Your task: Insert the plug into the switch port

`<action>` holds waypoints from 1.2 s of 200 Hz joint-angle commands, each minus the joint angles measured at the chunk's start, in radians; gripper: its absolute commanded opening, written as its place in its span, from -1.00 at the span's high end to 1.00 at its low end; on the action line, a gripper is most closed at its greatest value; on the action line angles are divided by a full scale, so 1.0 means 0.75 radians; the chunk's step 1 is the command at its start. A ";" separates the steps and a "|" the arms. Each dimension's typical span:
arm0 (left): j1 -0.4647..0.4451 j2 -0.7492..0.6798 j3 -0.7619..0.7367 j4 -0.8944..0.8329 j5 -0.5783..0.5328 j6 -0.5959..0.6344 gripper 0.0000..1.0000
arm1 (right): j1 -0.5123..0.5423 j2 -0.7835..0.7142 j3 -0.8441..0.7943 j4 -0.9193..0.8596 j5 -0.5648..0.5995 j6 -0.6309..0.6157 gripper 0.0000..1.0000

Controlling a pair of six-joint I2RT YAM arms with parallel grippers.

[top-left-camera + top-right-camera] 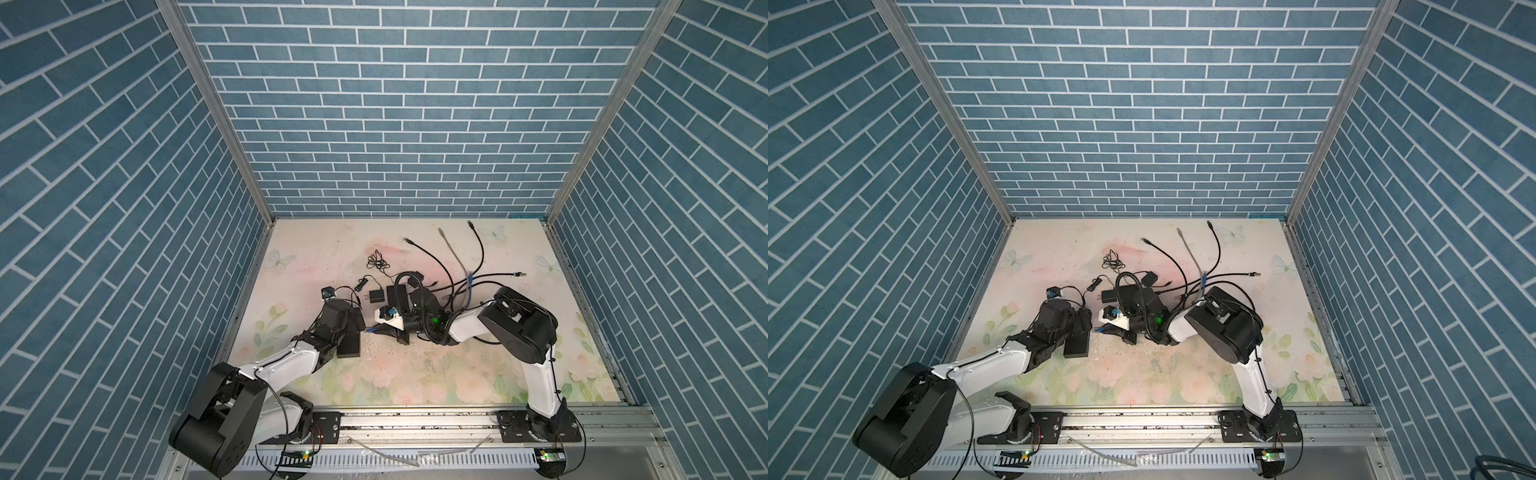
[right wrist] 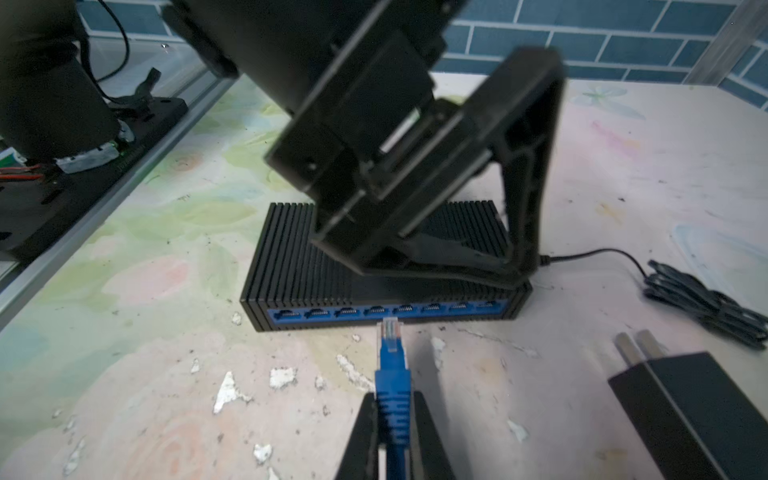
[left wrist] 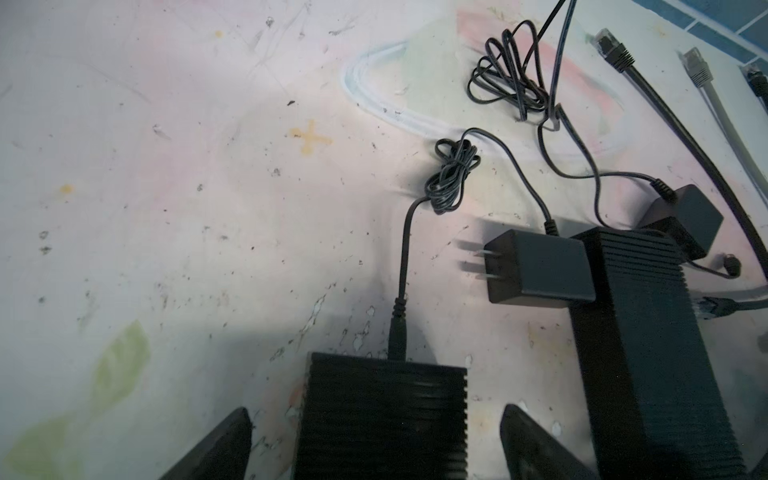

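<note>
A: State of the switch [image 2: 291, 253] and left gripper [image 3: 380, 432]?
B: Straddled: fingers are spread wide, clear of its sides.
A: And the right gripper [image 2: 392, 415]?
B: Closed on the blue plug [image 2: 390, 353] — tip is held just short of the ports [image 2: 318, 311], unseated.

plug: blue RJ45 plug with clear tip [image 2: 391, 345], level, tip pointing at the port row mid-face, not seated | switch: black ribbed rectangular network switch [image 2: 291, 253], lying flat, blue eight-port face toward plug

The left arm [image 1: 282, 360] and right arm [image 1: 540, 382] have white shells, bulky black joints, thin cables, black fingers [image 3: 534, 451].
</note>
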 commanded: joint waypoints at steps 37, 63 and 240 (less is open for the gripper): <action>0.015 0.088 0.019 0.137 0.095 0.044 -0.82 | 0.021 0.110 0.061 0.123 0.101 0.081 1.00; 0.014 0.140 0.042 0.152 0.113 0.017 -0.80 | 0.020 0.128 0.048 0.180 0.143 0.110 1.00; 0.017 0.179 0.075 0.117 0.139 0.121 -0.78 | 0.090 0.065 -0.137 0.243 0.274 0.108 1.00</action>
